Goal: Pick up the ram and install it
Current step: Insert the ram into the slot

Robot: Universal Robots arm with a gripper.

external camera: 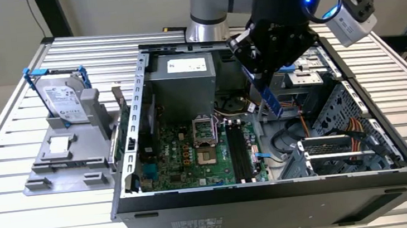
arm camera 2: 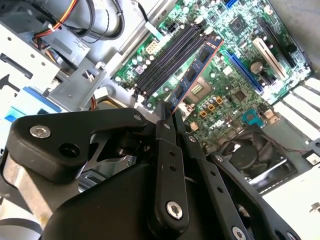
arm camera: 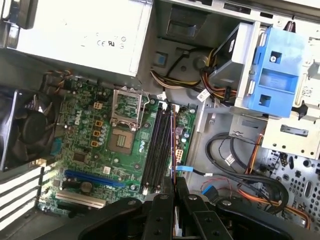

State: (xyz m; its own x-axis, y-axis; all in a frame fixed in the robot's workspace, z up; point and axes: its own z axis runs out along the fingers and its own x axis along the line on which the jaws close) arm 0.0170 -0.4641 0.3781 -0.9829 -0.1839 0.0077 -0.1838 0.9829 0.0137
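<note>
Ribbed aluminium slats form the table [external camera: 19, 221], which carries one open black sheet-metal computer case [external camera: 272, 208] lying on its side.

**Arm pose.** One silver-and-blue jointed robot arm [external camera: 212, 7] reaches in from the far side of the table, with its wrist directed downward over the case interior. One black gripper [external camera: 260, 78] points into the case. Its two flat, bolted metal fingers [arm camera 2: 167, 150] are clamped together on the middle of the ram [arm camera 2: 196, 70].

**Task part.** The ram is a single thin, narrow, dark blue-green circuit-board stick with black chips. It is held lengthwise across the fingertips, slightly tilted in the exterior view. It is inside the case, above the board, and is not seated. In the first wrist view it appears edge-on, running lengthwise along the bank of long black plastic memory slots [arm camera: 157, 150], at the side of the bank nearest the drive bays.

**Beyond the ram.**
- One large square green motherboard [arm camera: 85, 150] lies flat on the case floor.
- One square metal-framed processor socket [arm camera: 122, 135] sits just beside the slots.
- One round black fan [arm camera 2: 250, 150] stands at the board's edge.
- One grey boxy power supply [external camera: 178, 88] occupies the far end of the case.

**Outside the case.** On the exterior view's left, one silver hard drive [external camera: 64, 102] with blue handles stands upright in one grey moulded fixture [external camera: 59, 167], well apart from the gripper.
</note>
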